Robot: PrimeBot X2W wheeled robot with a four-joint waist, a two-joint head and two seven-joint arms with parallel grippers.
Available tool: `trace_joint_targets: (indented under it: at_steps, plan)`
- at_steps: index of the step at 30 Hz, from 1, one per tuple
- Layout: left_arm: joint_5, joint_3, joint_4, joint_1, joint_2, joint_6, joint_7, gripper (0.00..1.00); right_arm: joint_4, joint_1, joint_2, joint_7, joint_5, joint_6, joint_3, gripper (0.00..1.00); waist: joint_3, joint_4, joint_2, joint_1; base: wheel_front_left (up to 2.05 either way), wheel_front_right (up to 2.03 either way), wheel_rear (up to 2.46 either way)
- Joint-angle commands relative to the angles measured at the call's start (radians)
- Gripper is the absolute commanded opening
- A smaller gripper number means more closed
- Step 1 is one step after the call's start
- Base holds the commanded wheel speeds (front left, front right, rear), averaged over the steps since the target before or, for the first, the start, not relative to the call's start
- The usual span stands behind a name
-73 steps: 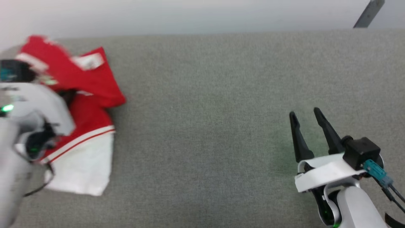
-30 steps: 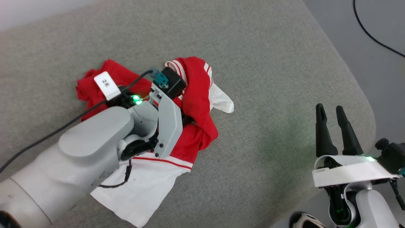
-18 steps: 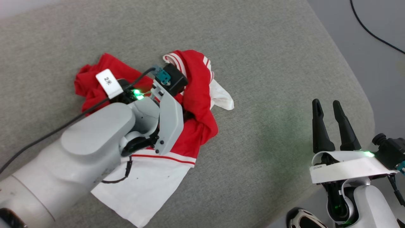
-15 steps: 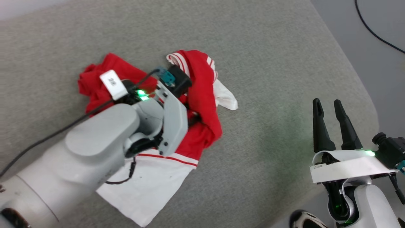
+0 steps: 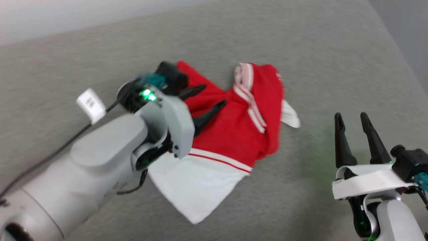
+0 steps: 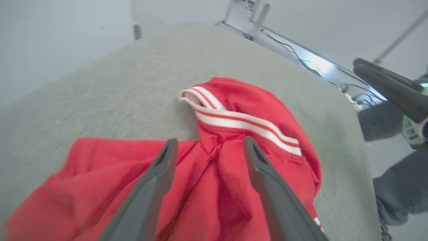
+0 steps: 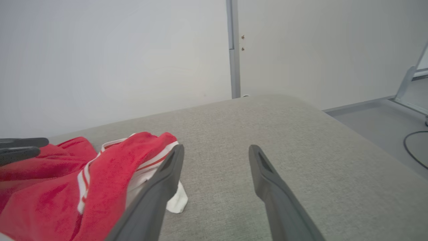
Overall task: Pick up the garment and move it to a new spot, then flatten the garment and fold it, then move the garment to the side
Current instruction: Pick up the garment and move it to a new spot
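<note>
grey fabric surface (image 5: 301,50), pale wall (image 7: 117,67)

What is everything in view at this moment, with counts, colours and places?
shirt: one, red with white sleeves and striped trim, crumpled on the padded surface
padded surface: one, grey, under the shirt
wall: one, pale, behind the surface
post: one, grey, upright against the wall
floor: one, grey, beyond the surface's edge
cable: one, black, on the floor
tag: one, white, beside the left wrist
left gripper: one, dark fingers, open, over the shirt's red part
right gripper: one, dark fingers, open, right of the shirt
</note>
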Motion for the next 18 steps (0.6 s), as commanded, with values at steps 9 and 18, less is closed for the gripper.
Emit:
trace_joint_targets:
  at_steps: [9, 18]
  plan:
    - [-0.138, 0.034, 0.112, 0.235, -0.024, 0.003, -0.254, 1.0, 0.043, 0.078, -0.029, -0.001, -0.085, -0.001, -0.067, 1.0, -0.158, 0.311, -0.0001, 0.0, 0.0, 0.0, 0.0]
    - [0.007, 0.365, 0.178, 0.47, -0.071, 0.003, -0.267, 1.0, 0.032, 0.178, -0.077, -0.001, -0.078, -0.001, -0.153, 1.0, -0.188, 0.455, -0.0001, 0.0, 0.0, 0.0, 0.0]
